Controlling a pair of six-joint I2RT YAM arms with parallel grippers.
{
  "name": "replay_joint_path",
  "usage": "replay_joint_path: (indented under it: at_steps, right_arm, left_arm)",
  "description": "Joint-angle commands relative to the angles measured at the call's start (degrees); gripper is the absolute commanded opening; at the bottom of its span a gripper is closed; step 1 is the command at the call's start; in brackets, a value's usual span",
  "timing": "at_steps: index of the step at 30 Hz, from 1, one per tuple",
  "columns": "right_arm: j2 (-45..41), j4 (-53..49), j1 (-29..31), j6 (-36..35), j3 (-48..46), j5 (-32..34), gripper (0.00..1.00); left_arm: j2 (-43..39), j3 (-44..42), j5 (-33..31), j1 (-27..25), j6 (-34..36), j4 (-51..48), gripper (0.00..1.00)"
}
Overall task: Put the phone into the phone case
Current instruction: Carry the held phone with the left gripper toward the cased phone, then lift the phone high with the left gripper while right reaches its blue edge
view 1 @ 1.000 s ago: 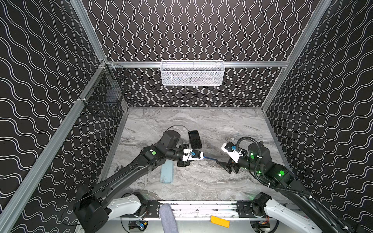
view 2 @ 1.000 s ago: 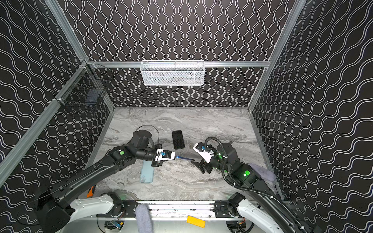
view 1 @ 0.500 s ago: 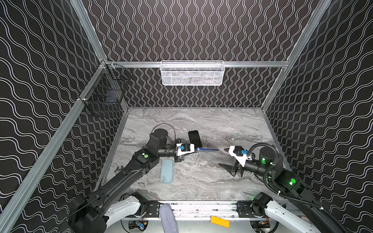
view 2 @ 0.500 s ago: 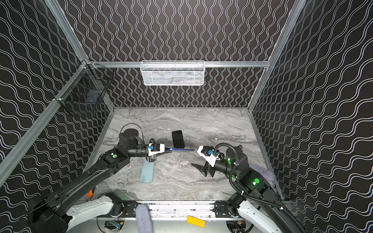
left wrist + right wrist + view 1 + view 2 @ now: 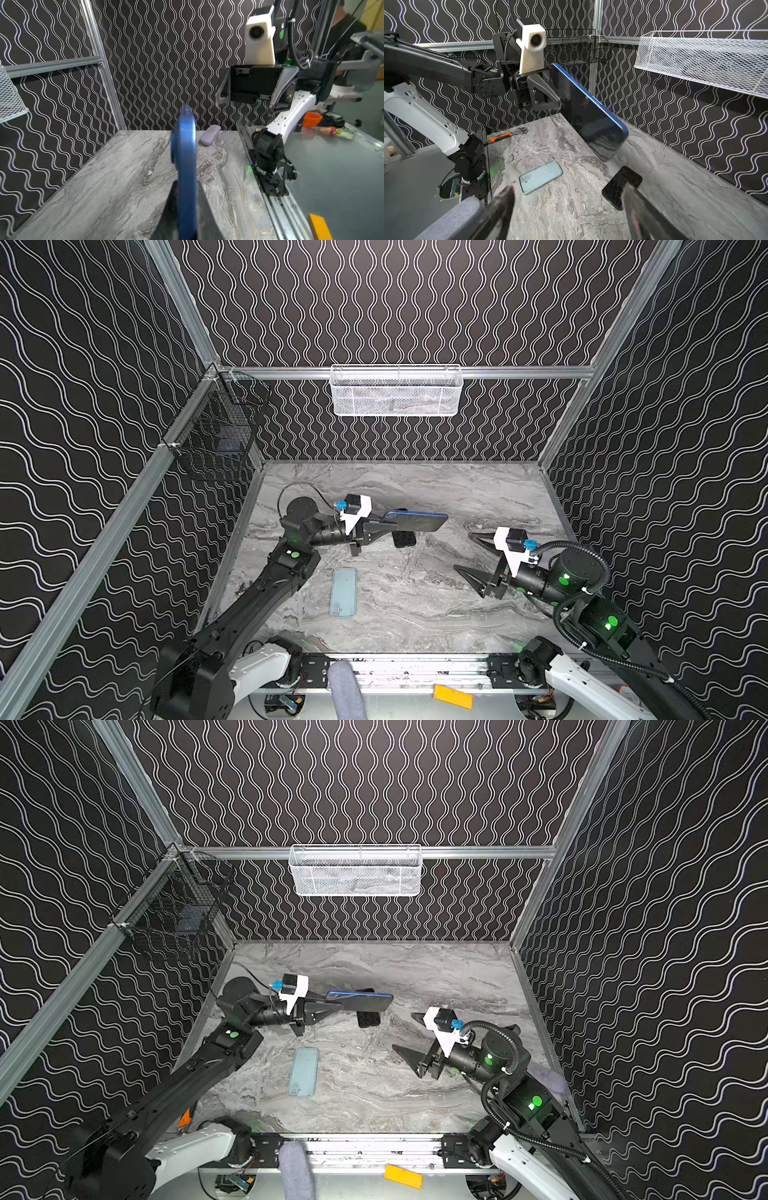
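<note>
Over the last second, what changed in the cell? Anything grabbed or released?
The left gripper, shut on the blue phone, pulled it back leftward, away from the right gripper. That one, jaws open and empty, retreated rightward. No new grab or release that I can see. The phone case and the black device lie where they were.

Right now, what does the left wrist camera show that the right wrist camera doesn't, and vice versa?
Left wrist only: a lilac object against the wall, and the right claw from the front, open. Right wrist only: the light blue phone case lying flat, a black phone on the table, an orange-handled wrench. Both: the blue phone clamped in the left claw, the marble table, the white mesh basket.
</note>
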Motion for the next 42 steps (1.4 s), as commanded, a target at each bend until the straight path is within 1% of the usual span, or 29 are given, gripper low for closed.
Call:
replay_joint_path:
  at_steps: [1,2,3,5,7,8,9,10,11,13,17,20,23,26,29,32,34,36,38,42]
  right_arm:
    - [1.6,2.0,-0.8,3.8,2.0,2.1,0.92]
    - [2.3,2.1,-1.6,5.3,2.5,3.1,0.95]
    - [3.2,2.3,-2.7,6.4,3.1,2.9,0.96]
    - [5.4,2.9,-6.3,9.9,4.3,0.3,0.96]
    - [8.2,3.2,-12.2,14.1,5.8,-6.1,0.94]
    - [9.8,3.7,-15.9,16.4,6.4,-10.8,0.94]
    - [11.5,4.5,-18.8,19.3,6.7,-14.8,0.93]
    - [13.0,5.3,-21.2,21.5,6.8,-17.8,0.93]
    - [14.4,6.2,-23.6,23.8,6.9,-21.0,0.93]
    - [16.6,8.7,-26.5,27.5,6.3,-26.4,0.92]
    - [19.7,20.0,-27.7,35.9,2.5,-34.4,0.91]
    - [21.4,28.7,-27.6,41.6,-0.9,-34.7,0.90]
    - [23.6,41.0,-27.5,50.2,-4.3,-36.5,0.90]
    - [25.3,48.3,-25.9,54.8,-6.2,-37.5,0.90]
    - [26.1,55.6,-21.8,57.2,-9.8,-33.9,0.91]
    - [28.3,68.3,-16.6,62.0,-14.2,-28.1,0.90]
    - [30.3,74.4,-13.9,63.6,-15.9,-24.2,0.89]
    - [32.2,77.2,-12.1,63.7,-16.8,-21.2,0.88]
    - [33.6,78.1,-9.1,62.8,-17.5,-18.1,0.88]
    - [35.4,82.4,-7.2,63.5,-18.6,-13.6,0.89]
  left_arm:
    - [2.6,0.2,2.6,2.2,-22.2,18.7,0.00]
    - [4.0,0.1,3.0,3.0,-27.5,23.3,0.00]
    - [5.5,0.1,3.3,3.9,-32.9,27.5,0.00]
    - [8.8,0.2,4.1,5.5,-44.1,36.5,0.00]
    - [12.7,0.4,4.1,6.9,-56.0,46.8,0.00]
    - [14.9,0.4,3.8,7.5,-62.6,52.7,0.00]
    - [16.8,0.6,3.6,7.9,-67.4,55.8,0.00]
    - [17.7,0.9,3.8,8.0,-69.7,55.8,0.00]
    - [18.2,0.7,4.2,8.1,-70.7,55.9,0.00]
    - [17.5,-0.2,4.5,8.2,-69.8,54.8,0.00]
    - [14.0,-2.0,3.2,8.3,-62.3,37.7,0.00]
    - [11.4,-2.7,1.9,8.3,-58.4,28.4,0.00]
    - [9.6,-2.6,0.9,8.3,-55.5,19.3,0.00]
    - [8.5,-2.9,-0.1,8.3,-55.7,18.1,0.00]
    - [8.7,-3.9,-1.7,8.2,-58.7,21.4,0.00]
    - [9.7,-4.5,-2.0,8.1,-62.7,26.6,0.00]
    - [10.1,-4.8,-2.4,8.1,-64.4,28.9,0.00]
    - [10.4,-5.1,-2.9,8.0,-65.5,30.2,0.00]
    - [10.1,-5.6,-3.3,8.0,-66.8,31.6,0.00]
    - [8.7,-6.2,-3.8,7.9,-65.4,28.9,0.00]
